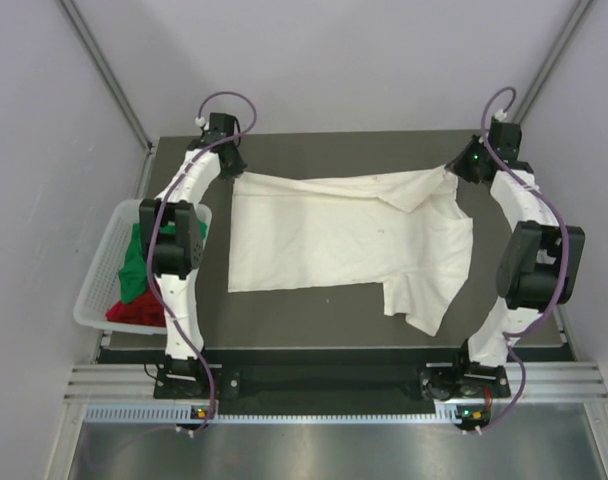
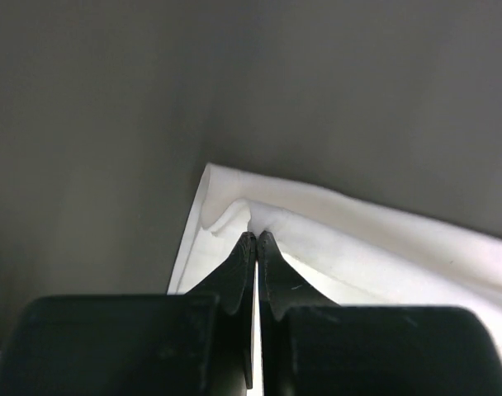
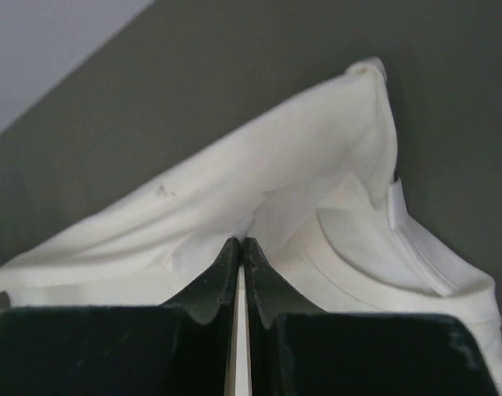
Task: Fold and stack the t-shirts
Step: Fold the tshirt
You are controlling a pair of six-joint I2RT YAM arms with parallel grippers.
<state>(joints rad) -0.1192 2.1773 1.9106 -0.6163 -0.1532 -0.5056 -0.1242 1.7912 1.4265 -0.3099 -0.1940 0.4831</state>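
Observation:
A cream-white t-shirt (image 1: 334,235) lies spread across the dark table, its far edge pulled taut between both grippers. At the shirt's far left corner my left gripper (image 1: 234,168) is shut on the cloth; its wrist view shows the white fabric (image 2: 333,239) pinched at the tips of the left gripper (image 2: 257,235). My right gripper (image 1: 462,166) is shut on the shirt's far right corner, by the sleeve, with a fold of cloth (image 3: 259,181) bunched at the tips of the right gripper (image 3: 241,241). A green t-shirt (image 1: 134,262) and a red t-shirt (image 1: 134,312) sit crumpled in a basket.
The white plastic mesh basket (image 1: 96,285) stands at the table's left edge, beside the left arm. A loose sleeve (image 1: 424,305) of the cream shirt hangs toward the near right. Grey walls close in the table on three sides.

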